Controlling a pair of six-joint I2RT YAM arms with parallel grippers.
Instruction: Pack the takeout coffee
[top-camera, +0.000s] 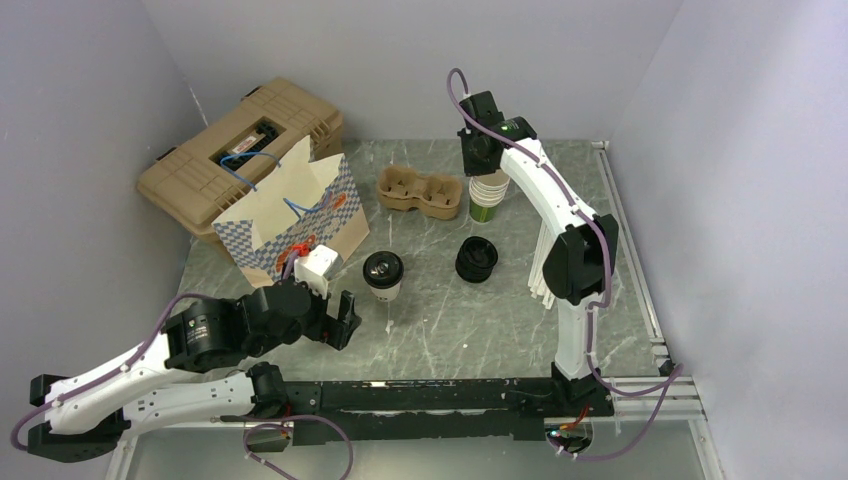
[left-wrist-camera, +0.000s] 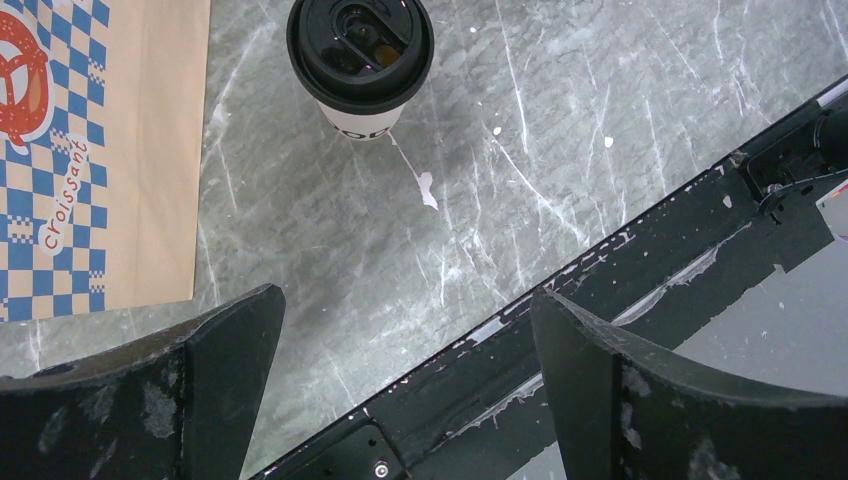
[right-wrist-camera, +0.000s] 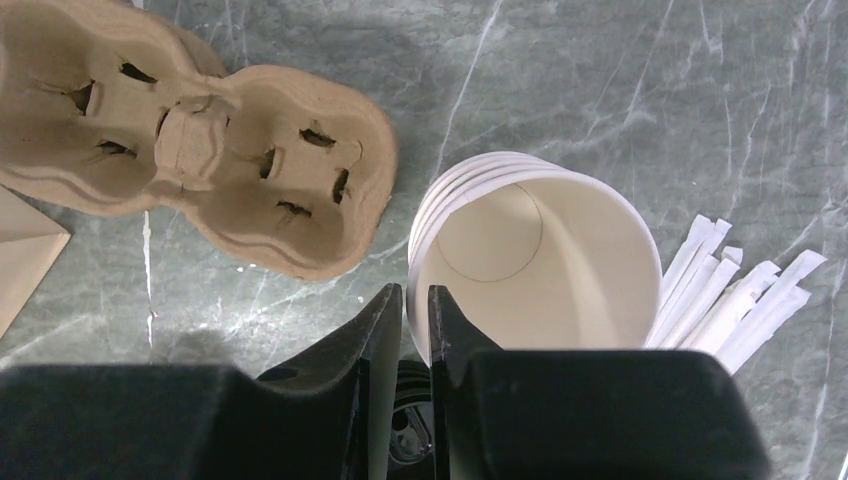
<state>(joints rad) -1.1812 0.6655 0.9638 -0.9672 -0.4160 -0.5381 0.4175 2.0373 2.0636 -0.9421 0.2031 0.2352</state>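
Your left gripper (left-wrist-camera: 405, 305) sits lowest in the overhead view, just on the near-left of the takeout coffee, a small pale paper cup with a round black plastic lid (top-camera: 383, 275). Its jaws are spread wide and have hold of nothing; through the wrist camera you see bare grey-green marbled tabletop (top-camera: 450, 320) between the fingers, with the coffee beyond them and apart from them.

That coffee stands upright on the tabletop, touched by neither arm. Just left of it stands the tan paper bag with a blue-and-white check pattern and blue handles (top-camera: 290, 225), its mouth open upward. Right of the coffee, a little apart, you have the short stack of black plastic lids (top-camera: 476, 260).

Farther back from the coffee lies the brown moulded-pulp cup carrier (top-camera: 420, 192), its wells unfilled. Back and to the right of the coffee is the stack of lidless cream paper cups with green bottoms (top-camera: 488, 195), with white paper-wrapped sticks (right-wrist-camera: 740, 290) lying beside it.

Your right gripper (right-wrist-camera: 417, 300) hangs over that stack. Its jaws are almost together, only a thin slit between them, and the stack's rim runs right up to that slit; whether the rim is pinched, you cannot tell.

Farthest back and left of the coffee sits the tan plastic toolbox (top-camera: 240, 145).
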